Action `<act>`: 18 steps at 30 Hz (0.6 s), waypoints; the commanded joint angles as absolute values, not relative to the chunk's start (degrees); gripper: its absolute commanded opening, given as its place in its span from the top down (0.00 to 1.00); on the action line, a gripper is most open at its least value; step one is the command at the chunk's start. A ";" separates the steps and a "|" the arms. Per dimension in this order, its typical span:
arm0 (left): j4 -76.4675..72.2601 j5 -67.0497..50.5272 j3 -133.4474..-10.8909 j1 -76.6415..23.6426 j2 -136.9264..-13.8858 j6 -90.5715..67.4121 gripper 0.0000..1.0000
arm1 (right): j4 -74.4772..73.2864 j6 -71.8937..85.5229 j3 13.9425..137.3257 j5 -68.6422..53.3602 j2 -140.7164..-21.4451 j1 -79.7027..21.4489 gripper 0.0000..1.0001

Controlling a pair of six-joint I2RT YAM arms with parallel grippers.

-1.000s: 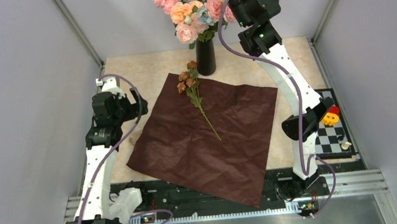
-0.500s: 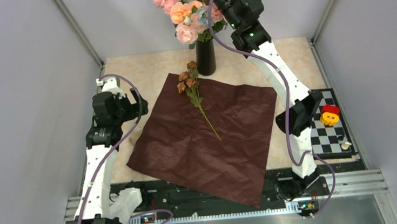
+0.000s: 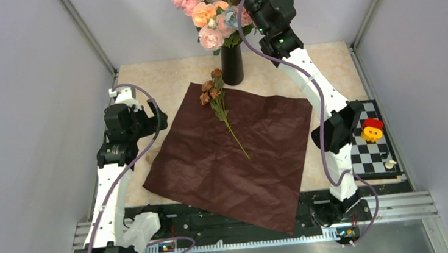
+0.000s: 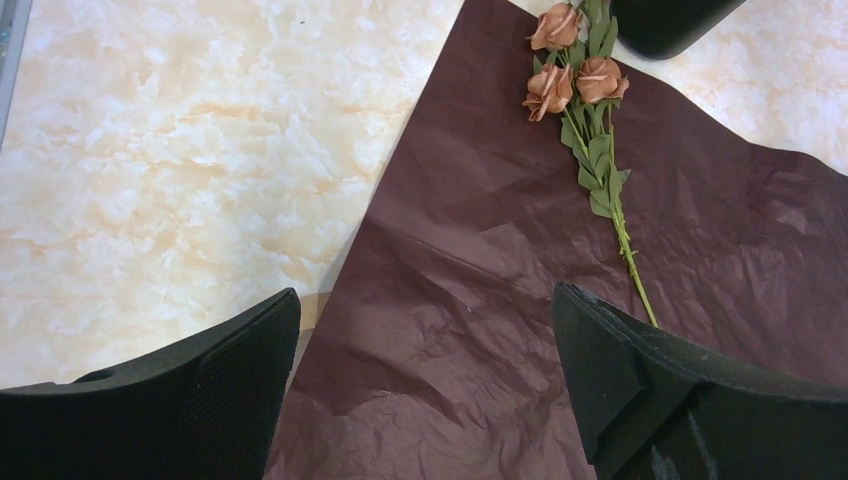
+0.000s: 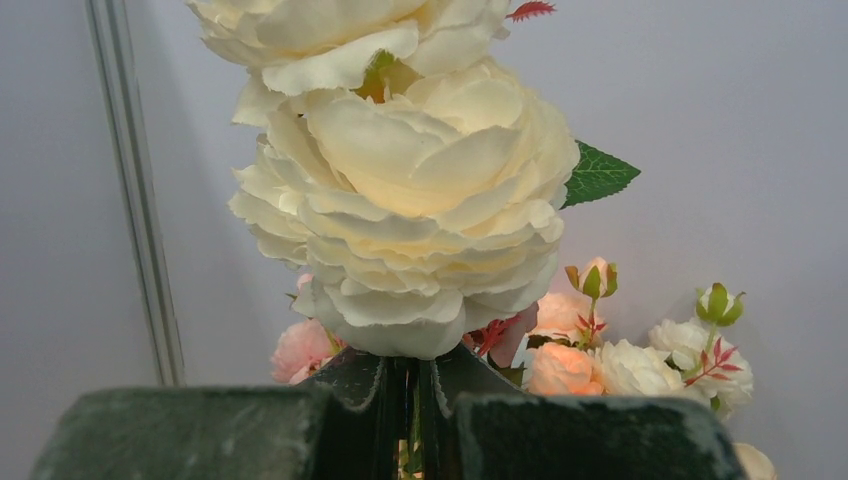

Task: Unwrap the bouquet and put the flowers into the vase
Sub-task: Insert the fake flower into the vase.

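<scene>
— What colour is the paper showing?
— The crinkled wrapping paper (image 3: pixel 231 162) is showing dark maroon, and the table (image 3: pixel 156 77) under it is marbling in cream and beige.
— And the flowers?
— The loose roses (image 3: pixel 211 89) are looking brownish over green leaves. The cream-white rose (image 5: pixel 400 190) is tinting yellowish at its heart. The vase (image 3: pixel 232 64) is looking plain black, its blooms (image 3: pixel 209 17) peach, pink and blue.
— Anything patterned?
— The checkerboard (image 3: pixel 368 158) is showing black and white squares.

Right end effector (image 5: pixel 415 425) with cream rose (image 5: pixel 400 200) swung toward vase (image 3: pixel 232 64)

Brown roses (image 3: pixel 209 91) lie on maroon paper (image 3: pixel 213 170) (unwrapped); cream rose (image 5: pixel 400 200) gripped by vase (image 3: pixel 232 64).
</scene>
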State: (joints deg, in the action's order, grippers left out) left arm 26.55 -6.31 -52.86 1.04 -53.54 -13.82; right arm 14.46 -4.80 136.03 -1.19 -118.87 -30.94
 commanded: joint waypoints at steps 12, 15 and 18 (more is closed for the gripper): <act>23.91 -7.64 -52.47 1.32 -53.50 -14.75 0.01 | 17.23 -0.99 134.37 -1.09 -115.81 -29.27 1.00; 23.93 -7.65 -52.47 1.32 -53.70 -14.79 0.01 | 17.98 1.36 132.88 -2.02 -116.74 -28.63 1.00; 23.91 -7.42 -52.43 1.32 -53.85 -14.68 0.01 | 19.34 2.72 130.21 -2.23 -116.35 -28.26 1.00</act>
State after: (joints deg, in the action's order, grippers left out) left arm 26.55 -6.68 -52.82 1.04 -53.54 -14.06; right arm 18.11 -0.75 133.14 -1.45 -117.73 -29.23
